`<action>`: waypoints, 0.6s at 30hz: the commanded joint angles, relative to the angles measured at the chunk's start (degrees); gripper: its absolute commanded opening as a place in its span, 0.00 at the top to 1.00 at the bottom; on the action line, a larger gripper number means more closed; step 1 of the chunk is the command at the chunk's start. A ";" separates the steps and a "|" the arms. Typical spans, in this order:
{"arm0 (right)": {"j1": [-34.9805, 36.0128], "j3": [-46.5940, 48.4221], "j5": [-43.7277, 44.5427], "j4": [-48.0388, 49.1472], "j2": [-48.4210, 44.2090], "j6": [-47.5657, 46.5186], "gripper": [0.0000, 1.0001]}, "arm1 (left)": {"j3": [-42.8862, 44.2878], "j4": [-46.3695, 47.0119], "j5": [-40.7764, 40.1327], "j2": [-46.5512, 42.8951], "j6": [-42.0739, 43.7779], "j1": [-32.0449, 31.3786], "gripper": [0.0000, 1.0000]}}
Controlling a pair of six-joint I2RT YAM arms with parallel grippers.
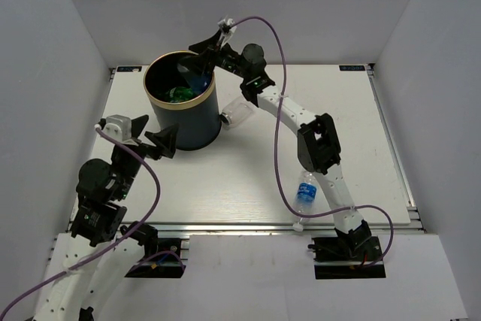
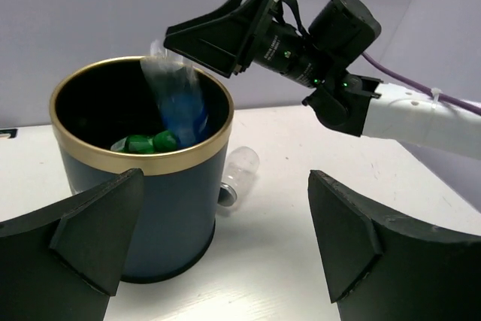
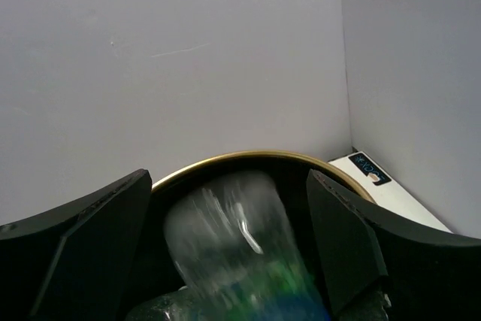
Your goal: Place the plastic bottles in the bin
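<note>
In the top view, the right gripper [image 1: 204,54] is hanging over the far side of the bin [image 1: 184,129], and a blue-labelled bottle [image 1: 197,79] is slanting down past the gold rim beneath it. A green bottle [image 1: 176,94] is already lying inside. The left gripper [image 1: 154,135] is waiting just in front of the bin, spread wide and carrying nothing. On the table [image 1: 225,186], a wide clear bottle [image 1: 237,110] is lying against the bin's right side, and a second labelled bottle [image 1: 304,193] is resting near the right arm's base. In the left wrist view, the left gripper [image 2: 225,178] is showing both fingers far apart with only the scene between them. The blue-labelled bottle [image 2: 180,103] is tipping into the bin [image 2: 173,208] under the right gripper [image 2: 207,43], above the green bottle [image 2: 143,143]. In the right wrist view, the right gripper [image 3: 229,178] is standing with its jaws parted, and the blue-labelled bottle [image 3: 233,246] is smearing with blur between them; it looks to be falling free, no longer clamped. The step in hand appears to be the release. Doing it well probably means keeping the jaws spread and centred over the rim [image 3: 248,157] until the bottle is fully inside, then lifting straight up, so that no finger is catching the rim or nudging the wide clear bottle.
</note>
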 commanded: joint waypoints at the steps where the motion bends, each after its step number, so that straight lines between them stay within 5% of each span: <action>1: -0.18 -2.64 -0.13 6.17 -6.94 -2.45 0.11 | -0.10 1.15 4.45 2.66 0.67 0.31 0.00; 7: -0.27 -15.29 2.94 1.18 -24.73 -12.72 0.09 | 0.43 3.26 16.40 9.16 1.28 0.31 0.00; 14: 0.43 -41.37 34.36 -13.75 -54.38 -20.65 0.11 | 7.00 1.96 27.92 24.45 0.75 -1.53 0.06; 15: 0.26 -43.41 46.07 -21.61 -59.54 -20.04 0.19 | 7.89 0.82 28.45 26.56 0.75 -1.54 0.08; 17: -0.10 -51.48 51.88 -28.76 -69.28 -17.14 0.34 | 11.04 -0.50 28.98 33.06 0.14 -3.37 0.14; 18: 0.08 -53.96 57.03 -30.98 -71.53 -16.96 0.49 | 12.37 -1.21 28.98 35.34 -0.38 -4.16 0.16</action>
